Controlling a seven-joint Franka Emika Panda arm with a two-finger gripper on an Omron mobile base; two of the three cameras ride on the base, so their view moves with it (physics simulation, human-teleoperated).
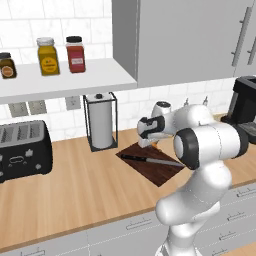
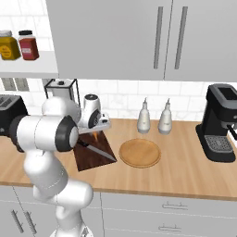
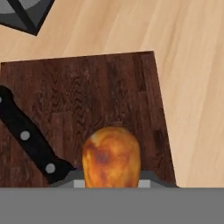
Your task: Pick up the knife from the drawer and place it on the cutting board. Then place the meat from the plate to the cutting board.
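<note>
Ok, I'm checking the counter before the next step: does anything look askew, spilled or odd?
Nothing spilled or damaged. The knife lies flat on the cutting board, though diagonally across it. The gripper holds the meat just above the board, and the plate sits bare beside it.

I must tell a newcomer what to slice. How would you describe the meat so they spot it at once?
Find the wooden counter, then the dark brown cutting board between the paper-towel holder and the round plate. The meat is the rounded golden-brown lump over the board, beside the black-handled knife.
</note>
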